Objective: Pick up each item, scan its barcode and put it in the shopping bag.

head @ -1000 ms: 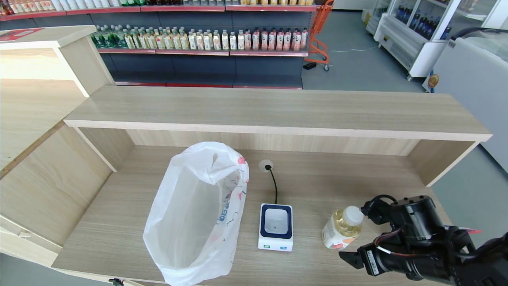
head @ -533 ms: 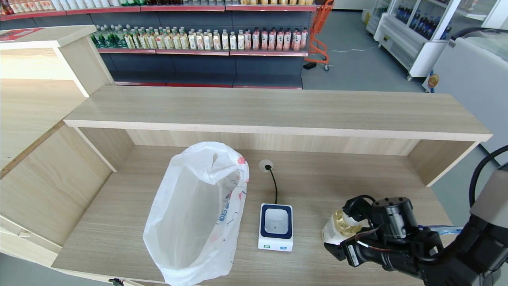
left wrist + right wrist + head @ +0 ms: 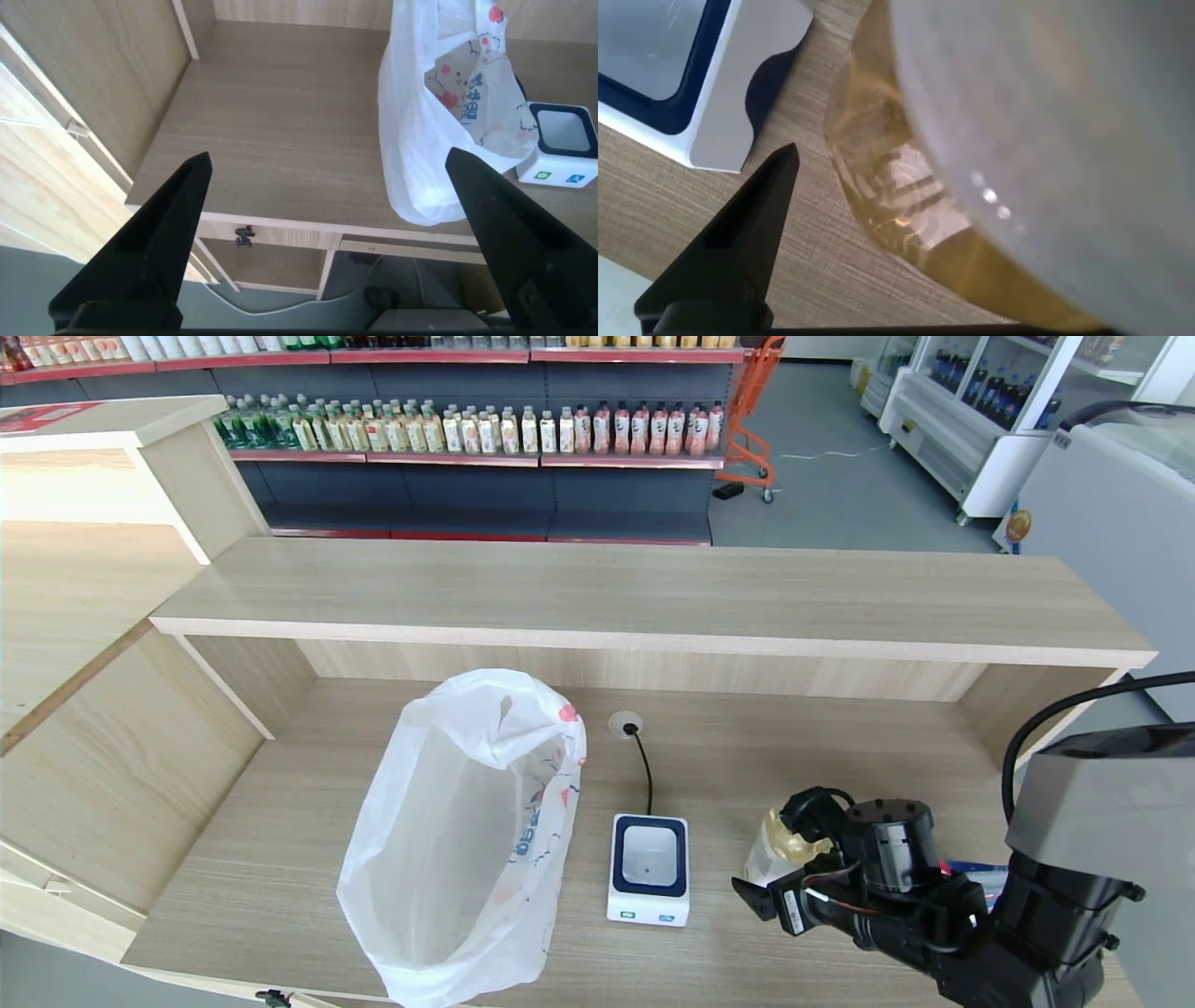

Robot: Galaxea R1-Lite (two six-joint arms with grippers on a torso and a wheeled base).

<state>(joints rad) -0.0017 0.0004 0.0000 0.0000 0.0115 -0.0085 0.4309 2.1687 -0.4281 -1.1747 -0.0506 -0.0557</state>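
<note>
Wood-grain laminate covers the checkout counter point(image 3: 766, 765), a low worktop boxed in by side panels and a raised ledge point(image 3: 644, 593) along its far edge. Behind it run store shelves point(image 3: 467, 429) lined with rows of drink bottles, and glass-fronted chillers point(image 3: 980, 420) stand off to the right.

On the left half of the worktop stands the shopping bag point(image 3: 467, 831). It is thin, translucent white plastic with a little coloured print, crumpled and soft-walled. Its mouth gapes upward and its base reaches the front edge.

The right gripper point(image 3: 784, 887) sits low near the front-right corner, over the bottle and hiding most of it. In the right wrist view its one visible finger point(image 3: 738, 252) stands off from the bottle wall with bare worktop between them, so the jaws look spread around the bottle, not clamped.

The left gripper point(image 3: 327, 159) hangs above the front-left corner with its two dark, wedge-shaped fingers wide apart and nothing between them.

The barcode scanner point(image 3: 649, 868) is a white rounded box with a dark blue frame around a pale glass window. It rests just right of the bag, near the middle of the front edge.

The bottle point(image 3: 767, 854) stands right of the scanner. It is clear plastic with yellowish liquid, a printed label and a white cap point(image 3: 1046, 121).

A black cable point(image 3: 644, 770) runs from the scanner back to a round grey grommet point(image 3: 625, 721).
</note>
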